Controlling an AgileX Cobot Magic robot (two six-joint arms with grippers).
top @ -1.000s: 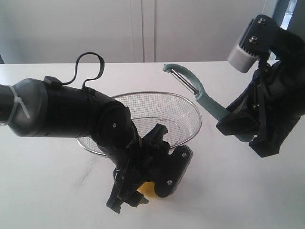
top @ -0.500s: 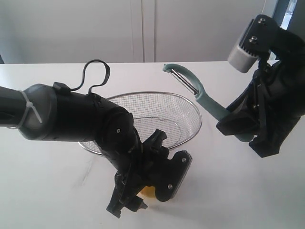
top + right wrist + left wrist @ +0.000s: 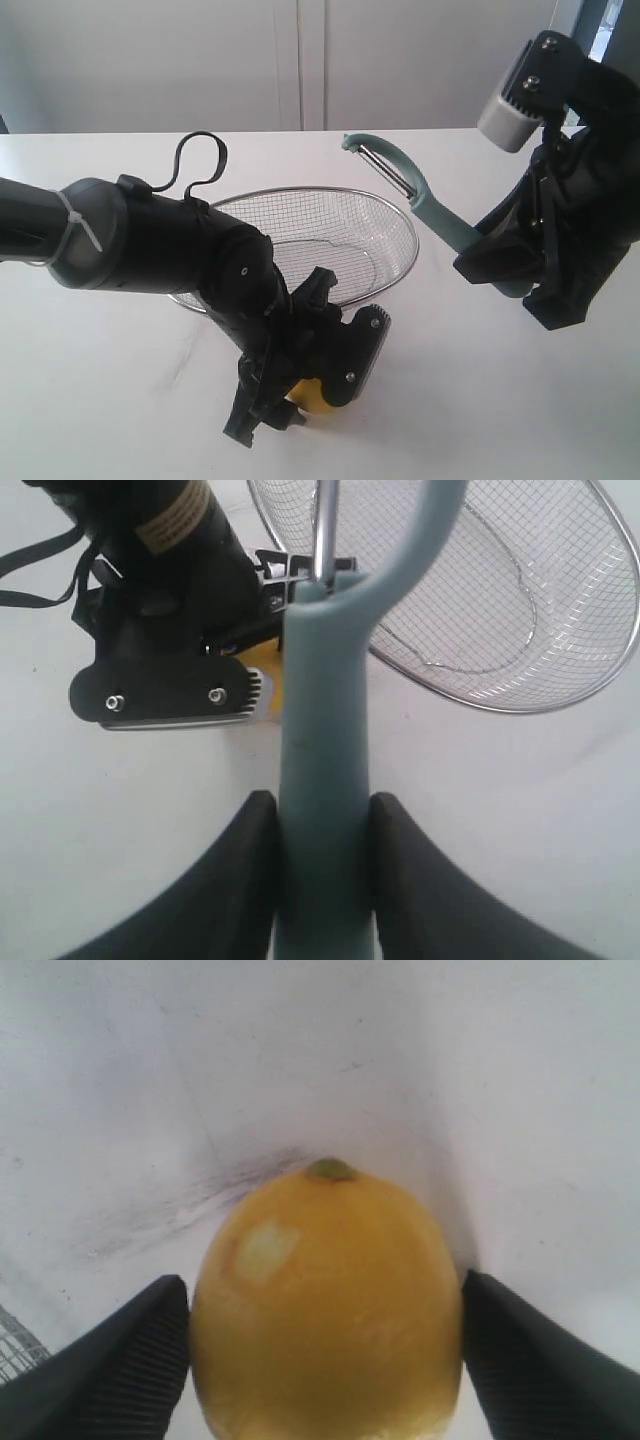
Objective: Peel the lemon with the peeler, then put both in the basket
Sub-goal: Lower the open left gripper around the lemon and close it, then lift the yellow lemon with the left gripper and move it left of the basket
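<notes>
Bright-yellow round lemon [image 3: 322, 1260] sits on the white table [image 3: 100, 400] at six o'clock, between the pads [image 3: 130, 1355] of the left gripper [image 3: 305, 395]; whether they grip it cannot be told. At three o'clock the right gripper [image 3: 322, 880] clenches the pale teal plastic peeler [image 3: 425, 205]. Silver wire-mesh basket [image 3: 300, 225] lies toward twelve.

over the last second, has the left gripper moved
Yes. In the exterior view the left gripper has shifted slightly left, away from the peeler, which has not moved. Its jaws stand on either side of the lemon.
</notes>
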